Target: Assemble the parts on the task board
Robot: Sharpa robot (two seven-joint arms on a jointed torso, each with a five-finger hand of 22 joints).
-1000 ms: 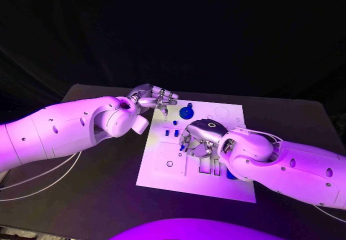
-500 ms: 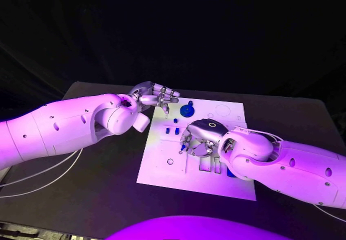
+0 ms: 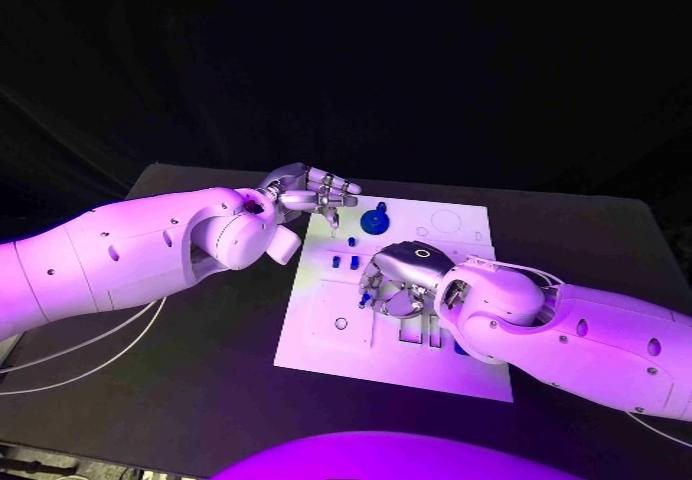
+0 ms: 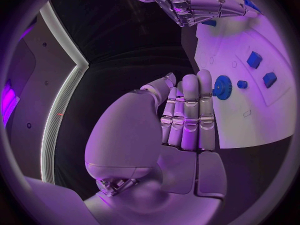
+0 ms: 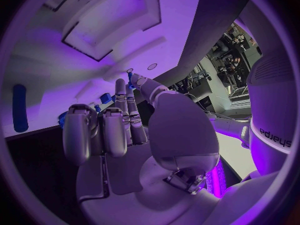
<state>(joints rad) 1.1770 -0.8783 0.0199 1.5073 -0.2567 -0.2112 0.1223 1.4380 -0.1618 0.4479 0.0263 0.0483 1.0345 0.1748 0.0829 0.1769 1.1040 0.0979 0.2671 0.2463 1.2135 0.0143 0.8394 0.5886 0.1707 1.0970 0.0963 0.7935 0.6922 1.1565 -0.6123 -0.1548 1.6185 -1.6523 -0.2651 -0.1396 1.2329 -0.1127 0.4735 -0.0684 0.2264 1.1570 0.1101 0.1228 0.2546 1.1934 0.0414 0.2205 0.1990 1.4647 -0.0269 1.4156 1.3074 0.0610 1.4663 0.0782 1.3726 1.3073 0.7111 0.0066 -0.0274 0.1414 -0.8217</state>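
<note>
The white task board [image 3: 325,340] lies in the middle of the table. My right hand [image 3: 397,285] hovers low over its centre, thumb and a finger pinching a small blue part [image 5: 130,73]; the other fingers [image 5: 103,130] are curled. My left hand [image 3: 310,190] hangs over the board's far left corner, its fingers [image 4: 190,115] straight and side by side, with nothing seen in them. A round blue gear [image 3: 375,220] [image 4: 222,87] sits just beyond the left fingertips. Two small blue parts [image 3: 343,262] stand left of the right hand. A long blue part [image 5: 20,115] lies near the right forearm.
Slots and round holes mark the board's near half [image 3: 340,324]. Two square blue parts [image 4: 254,60] stand on the board on my side of the gear. Bare black table [image 3: 188,380] surrounds the board. White cables [image 3: 87,350] trail off the left arm.
My right hand has shifted slightly to the left and toward me over the board's centre. My left hand has stayed still at the far left corner.
</note>
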